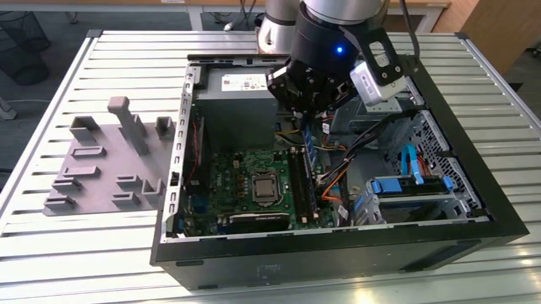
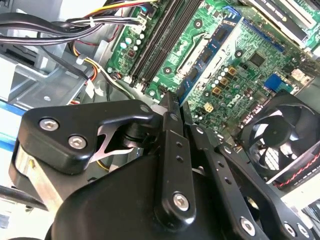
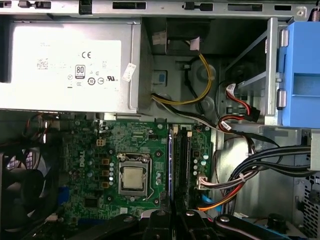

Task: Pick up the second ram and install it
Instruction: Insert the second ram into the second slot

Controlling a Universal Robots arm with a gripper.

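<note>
Ram stick [image 1: 310, 144], slim and blue-green, hangs on edge beneath the gripper [image 1: 310, 115], pinched between its closed jaws just above the black memory slots [image 1: 302, 180] of the motherboard [image 1: 253, 190]. The open computer case [image 1: 473, 190] lies on a slatted table [image 1: 50, 253] and holds the board, a grey power supply [image 3: 70, 60], cables and blue drive latches [image 1: 393, 185]. The arm reaches straight down into the case. A grey fixture tray [image 1: 106, 164] sits beside it.

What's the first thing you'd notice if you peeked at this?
The big black gripper hangs inside the open computer case, pinching a thin blue-green memory stick on edge above the green motherboard. On the slatted table, at the exterior view's left, sits a grey holder.
</note>
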